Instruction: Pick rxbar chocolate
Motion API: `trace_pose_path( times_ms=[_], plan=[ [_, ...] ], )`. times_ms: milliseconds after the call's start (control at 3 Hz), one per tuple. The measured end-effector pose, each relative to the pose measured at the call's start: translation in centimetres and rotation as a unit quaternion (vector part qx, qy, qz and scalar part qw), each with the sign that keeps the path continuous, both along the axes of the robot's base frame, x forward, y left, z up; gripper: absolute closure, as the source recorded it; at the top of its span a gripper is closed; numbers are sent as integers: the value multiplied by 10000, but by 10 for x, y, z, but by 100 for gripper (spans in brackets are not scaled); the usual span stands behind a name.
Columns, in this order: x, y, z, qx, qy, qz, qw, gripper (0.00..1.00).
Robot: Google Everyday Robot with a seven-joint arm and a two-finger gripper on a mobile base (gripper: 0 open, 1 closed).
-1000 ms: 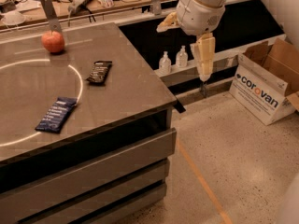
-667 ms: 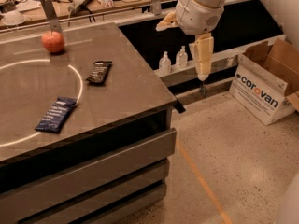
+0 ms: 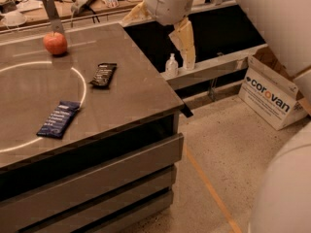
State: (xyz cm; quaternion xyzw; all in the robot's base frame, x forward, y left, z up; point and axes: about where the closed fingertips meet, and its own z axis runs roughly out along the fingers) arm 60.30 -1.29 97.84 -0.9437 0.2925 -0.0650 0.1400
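The rxbar chocolate [image 3: 103, 74], a flat bar in a black wrapper, lies on the grey table [image 3: 131, 96] just right of a white circle line. My gripper [image 3: 160, 29] hangs near the table's right edge, up and to the right of the bar and apart from it. Its two tan fingers [image 3: 185, 42] are spread open and hold nothing.
A dark blue wrapped bar [image 3: 59, 118] lies near the front left. A red apple [image 3: 55, 43] sits at the back left. Small bottles [image 3: 171, 65] stand on a ledge right of the table. A cardboard box [image 3: 269, 96] sits on the floor at the right. Clutter lies on a bench behind.
My gripper has moved left, from over the ledge beside the table to nearer the table's right edge. The bars and the apple have not moved.
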Motion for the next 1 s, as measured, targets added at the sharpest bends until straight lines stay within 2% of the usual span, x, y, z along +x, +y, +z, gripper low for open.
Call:
trace_pose_path(
  times_ms=[333, 667, 1000],
  plan=[
    [7, 43, -3, -300, -189, 1129, 9930, 0],
    [18, 86, -12, -468, -314, 2088, 9763, 0],
    [34, 115, -26, -488, -348, 2689, 9613, 0]
  ],
)
